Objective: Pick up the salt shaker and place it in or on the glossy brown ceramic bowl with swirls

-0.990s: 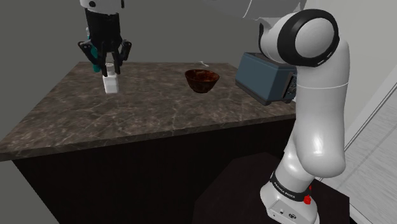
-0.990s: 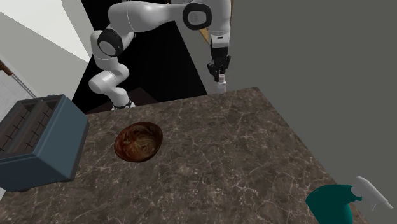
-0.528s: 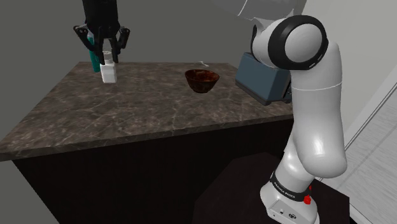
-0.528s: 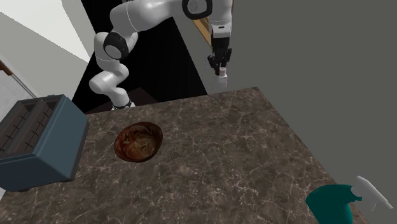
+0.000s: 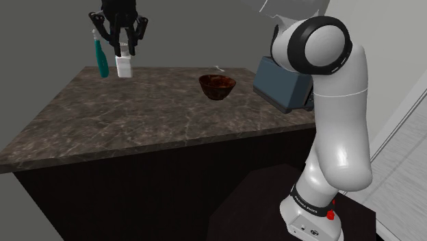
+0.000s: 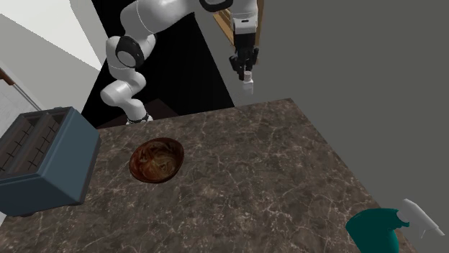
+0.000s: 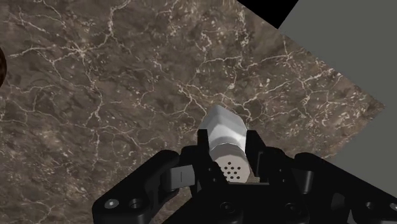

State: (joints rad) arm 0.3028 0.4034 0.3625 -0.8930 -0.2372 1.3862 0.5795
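Clasping shaker (image 5: 124,65) in end effector (image 5: 123,52), fingers closed on its sides, perforated cap toward wrist | hanging clear above counter (image 5: 137,127) | shoulder view: bowl (image 5: 217,86) on counter at 3 o'clock of shaker, well apart | teal bottle (image 5: 101,59) at 9 o'clock, near | toaster (image 5: 282,83) at 3 o'clock of bowl

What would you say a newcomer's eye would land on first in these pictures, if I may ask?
First, the black gripper clasping a white salt shaker in the air above one corner of the dark marbled counter. Then the glossy brown swirled bowl sitting mid-counter, with a blue-grey toaster beside it.
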